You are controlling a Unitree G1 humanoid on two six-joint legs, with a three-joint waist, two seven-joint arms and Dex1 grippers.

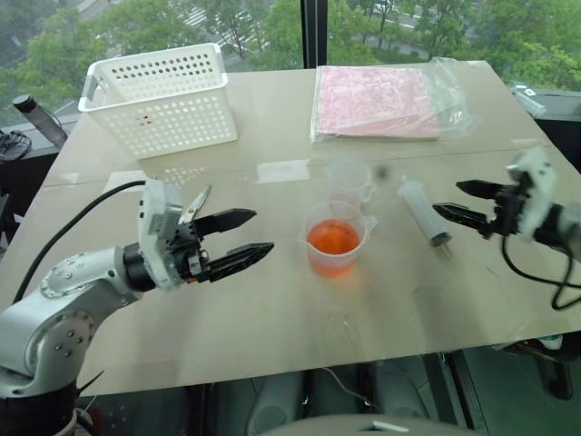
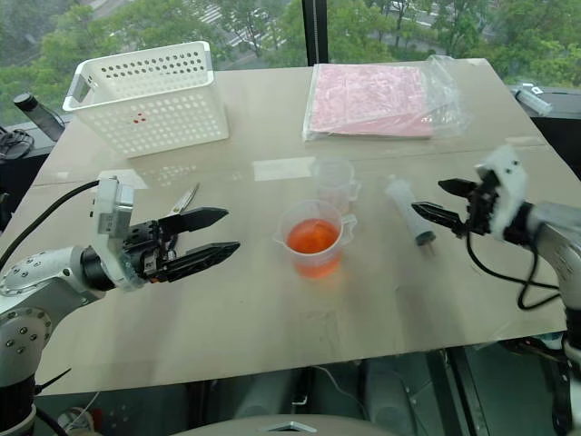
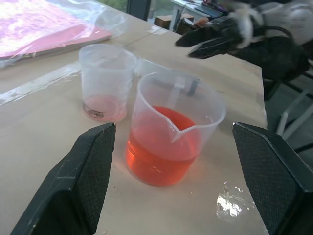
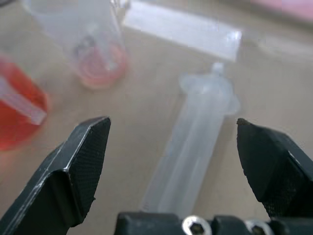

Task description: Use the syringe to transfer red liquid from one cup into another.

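The larger beaker (image 1: 333, 241), about half full of red liquid (image 3: 159, 147), stands at the table's middle. Just behind it is the smaller cup (image 1: 349, 182), with a thin red film at its bottom (image 3: 103, 106). To their right the clear syringe (image 1: 423, 213) lies on the table, nothing gripping it. My right gripper (image 1: 448, 199) is open just right of the syringe, which lies ahead between its fingers (image 4: 83, 161). My left gripper (image 1: 259, 233) is open and empty, left of the beaker and pointing at it.
A white perforated basket (image 1: 163, 95) stands at the back left, and a plastic bag of pink sheets (image 1: 377, 100) lies at the back right. Scissors (image 1: 195, 204) lie behind my left gripper. The table's front edge (image 1: 300, 359) is close.
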